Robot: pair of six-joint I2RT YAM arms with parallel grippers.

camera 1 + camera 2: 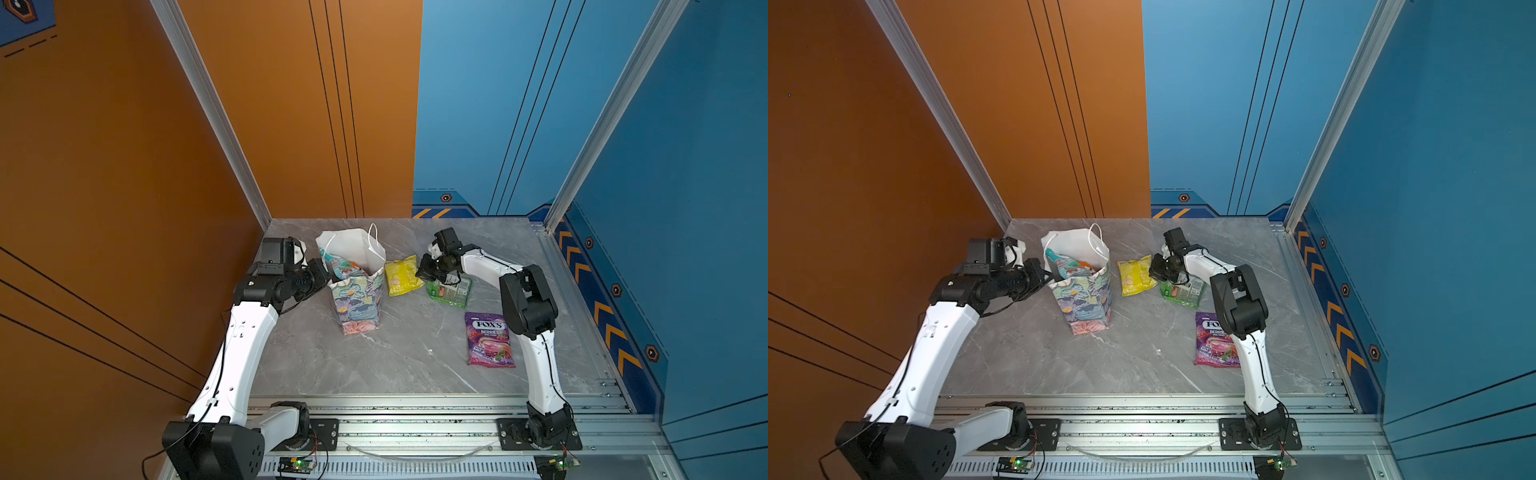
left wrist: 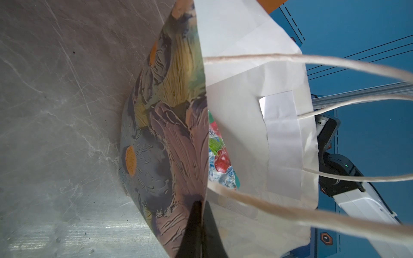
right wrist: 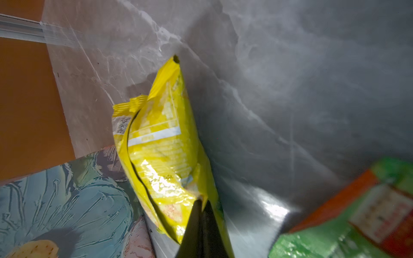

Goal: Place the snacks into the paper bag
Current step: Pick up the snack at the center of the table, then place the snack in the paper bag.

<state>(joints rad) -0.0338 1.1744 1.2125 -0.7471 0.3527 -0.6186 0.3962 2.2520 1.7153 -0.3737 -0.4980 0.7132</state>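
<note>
The step in hand is the pickup of one snack. The right gripper is closed on one corner of a glossy yellow plastic packet. This packet lies on the grey marble-patterned desk, just beside the small upright paper bag with a pastel flower print. The left gripper is clamped on the rim of the paper bag's side wall, one finger on the print and one on the white lining. We judge that it steadies the bag and holds the mouth open. Packets already show inside the bag, among them a teal one printed with red fruit; we cannot tell how many lie beneath. Two further snacks rest on the desk: a flat green packet, partly under the right wrist, and a purple "FOX'S Berries" packet, well apart from the bag. Three packets are thus not yet bagged. For the next move, we lift the yellow packet clear of the desk, carry it sideways over the bag's rim and release it above the opening. The white cord handles hang about the mouth, so we route the packet between them.
</note>
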